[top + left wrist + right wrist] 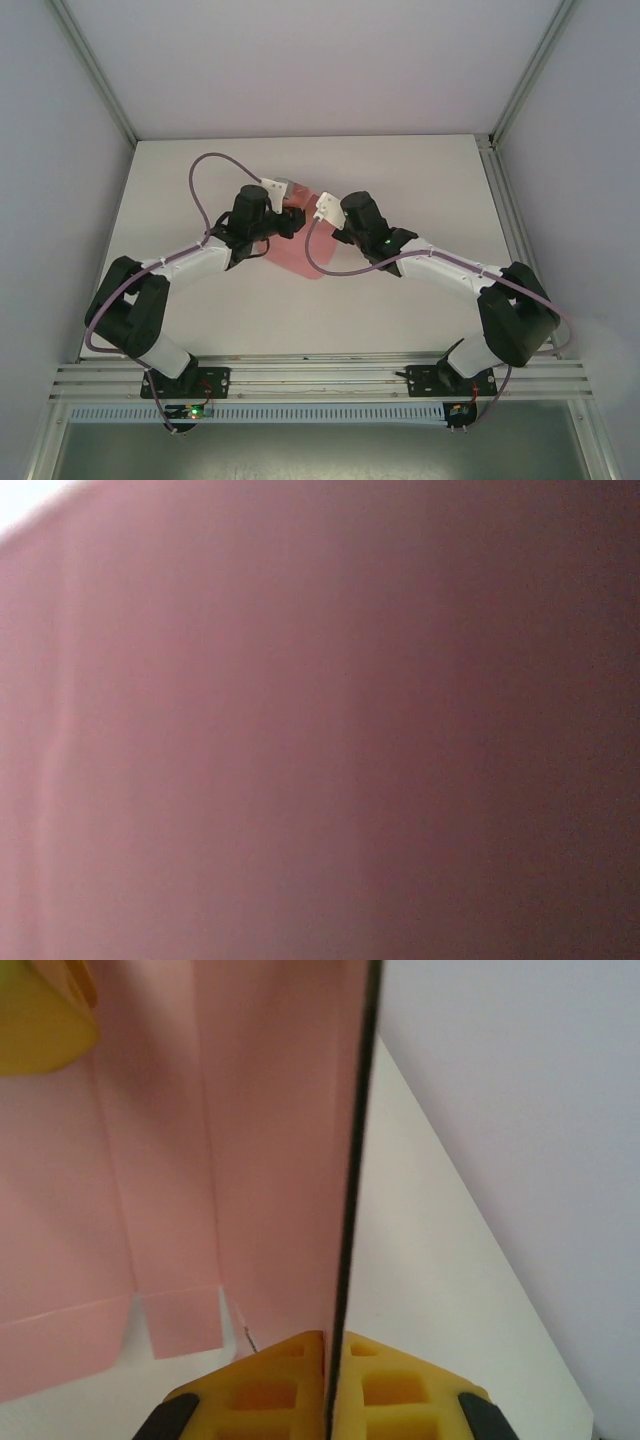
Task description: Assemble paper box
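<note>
Thin pink card for the paper box (270,1160): matt, smooth, sharp creases. Yellow pads (265,1395) on the right gripper (328,1348): matt, rubbery-looking, moulded square pockets. White table (400,170): matt, smooth. Near rail (320,378): bare ribbed metal. Arms (205,262): black and white plastic, slight sheen.

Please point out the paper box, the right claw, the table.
paper box (260,1140): right wrist view, pink panel.
right claw (337,1350): right wrist view, between yellow pads.
table (400,180): top view, bare far part.
</note>
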`<state>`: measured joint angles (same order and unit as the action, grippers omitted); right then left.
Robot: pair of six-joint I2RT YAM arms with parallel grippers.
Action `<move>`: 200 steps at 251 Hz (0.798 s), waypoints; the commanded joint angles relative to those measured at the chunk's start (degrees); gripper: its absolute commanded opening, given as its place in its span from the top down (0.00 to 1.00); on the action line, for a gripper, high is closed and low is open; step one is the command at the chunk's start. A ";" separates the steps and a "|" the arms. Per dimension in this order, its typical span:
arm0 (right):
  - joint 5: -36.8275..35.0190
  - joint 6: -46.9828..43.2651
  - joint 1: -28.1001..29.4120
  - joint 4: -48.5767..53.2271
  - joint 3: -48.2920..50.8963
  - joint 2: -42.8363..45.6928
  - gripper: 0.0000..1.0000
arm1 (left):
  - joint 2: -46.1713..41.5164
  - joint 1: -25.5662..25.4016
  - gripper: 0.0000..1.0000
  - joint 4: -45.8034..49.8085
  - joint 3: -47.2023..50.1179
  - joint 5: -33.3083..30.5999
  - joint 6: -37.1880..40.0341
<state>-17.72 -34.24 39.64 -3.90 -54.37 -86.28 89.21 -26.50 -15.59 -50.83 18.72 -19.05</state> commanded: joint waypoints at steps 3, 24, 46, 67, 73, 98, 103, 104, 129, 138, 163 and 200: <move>0.18 -0.43 0.97 -0.48 -0.31 -1.54 1.00 | -0.62 -0.91 0.74 -0.35 -0.86 1.59 0.76; -2.86 -1.55 0.95 -1.46 -0.77 -2.68 1.00 | -3.17 -0.89 0.72 -0.02 0.95 1.61 -0.50; -6.48 -4.78 1.00 -0.25 -2.40 -4.60 1.00 | -8.17 -0.79 0.66 3.12 3.21 1.12 -0.74; -8.67 -9.21 1.13 1.77 -3.92 -6.42 1.00 | -14.80 -0.88 0.50 9.19 5.28 -1.97 -0.57; -8.99 -10.34 1.07 2.09 -4.27 -6.84 1.00 | -16.88 -0.83 0.44 10.81 6.03 -3.29 -0.53; -8.86 -16.15 1.29 4.43 -5.48 -8.76 1.00 | -25.02 -0.75 0.20 17.47 8.88 -14.84 -3.18; -8.55 -17.29 1.38 4.51 -5.48 -9.08 1.00 | -26.38 -0.67 0.13 18.76 9.32 -17.69 -3.94; -8.51 -17.54 1.40 4.52 -5.48 -9.12 1.00 | -26.64 -0.66 0.11 18.98 9.42 -18.21 -4.05; -7.70 -21.15 1.46 4.22 -6.39 -11.12 1.00 | -30.38 1.18 0.00 24.49 10.90 -29.06 -8.49; -8.23 -23.07 1.66 3.89 -6.54 -12.21 1.00 | -30.42 2.69 0.00 26.20 10.92 -30.84 -10.52; -11.60 -29.24 2.51 -3.35 -4.83 -14.82 1.00 | -26.91 8.18 0.00 29.74 9.95 -31.14 -16.33; -13.96 -33.89 3.32 -16.27 -0.79 -16.25 1.00 | -18.42 13.01 0.00 26.02 9.63 -28.98 -19.49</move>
<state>-28.34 -62.04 42.13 -9.54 -58.22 -101.21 65.41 -15.92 8.69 -41.36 -7.70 -32.97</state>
